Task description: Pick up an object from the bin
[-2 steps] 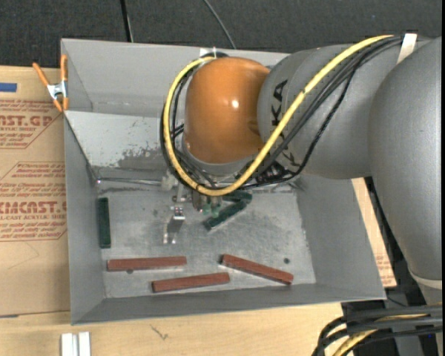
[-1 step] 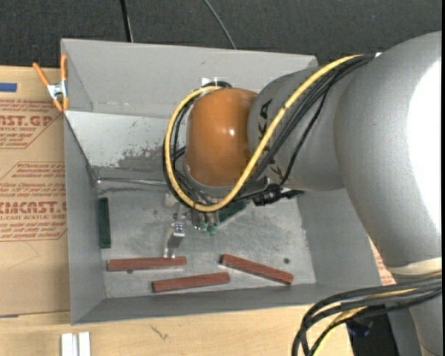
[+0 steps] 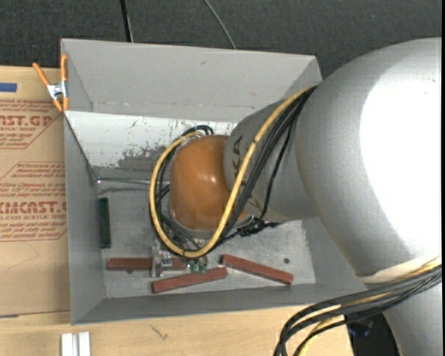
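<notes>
Hanging low over brown sticks at the front of the bin.
The gripper is right by the left stick and the middle stick; I cannot tell if it is open or closed. These sticks lie flat and thin, so it might slip off one or push two together. A third stick and a dark green block lie near, and the big arm hides a lot.
</notes>
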Tool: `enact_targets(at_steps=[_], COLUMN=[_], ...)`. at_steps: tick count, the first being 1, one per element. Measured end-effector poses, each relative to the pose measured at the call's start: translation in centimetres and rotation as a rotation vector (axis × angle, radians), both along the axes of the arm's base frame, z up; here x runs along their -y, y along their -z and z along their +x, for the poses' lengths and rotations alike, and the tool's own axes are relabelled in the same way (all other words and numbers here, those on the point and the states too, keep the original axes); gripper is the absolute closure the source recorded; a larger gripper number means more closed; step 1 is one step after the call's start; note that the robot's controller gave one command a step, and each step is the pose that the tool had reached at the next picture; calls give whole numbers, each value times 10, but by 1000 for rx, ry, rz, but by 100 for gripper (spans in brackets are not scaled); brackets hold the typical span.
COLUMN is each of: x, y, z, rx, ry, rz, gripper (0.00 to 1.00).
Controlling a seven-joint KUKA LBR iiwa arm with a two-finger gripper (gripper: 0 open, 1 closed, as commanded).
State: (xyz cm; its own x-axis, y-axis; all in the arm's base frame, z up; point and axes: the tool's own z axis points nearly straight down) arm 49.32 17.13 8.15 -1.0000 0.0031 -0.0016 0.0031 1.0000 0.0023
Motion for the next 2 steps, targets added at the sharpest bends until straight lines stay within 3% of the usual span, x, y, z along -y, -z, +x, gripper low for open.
enact_targets(at_steps=[1,2], x=[0,2], y=[0,-194], z=[0,10], rx=[0,6], ry=[0,45], rz=[0,1], gripper=[100,100])
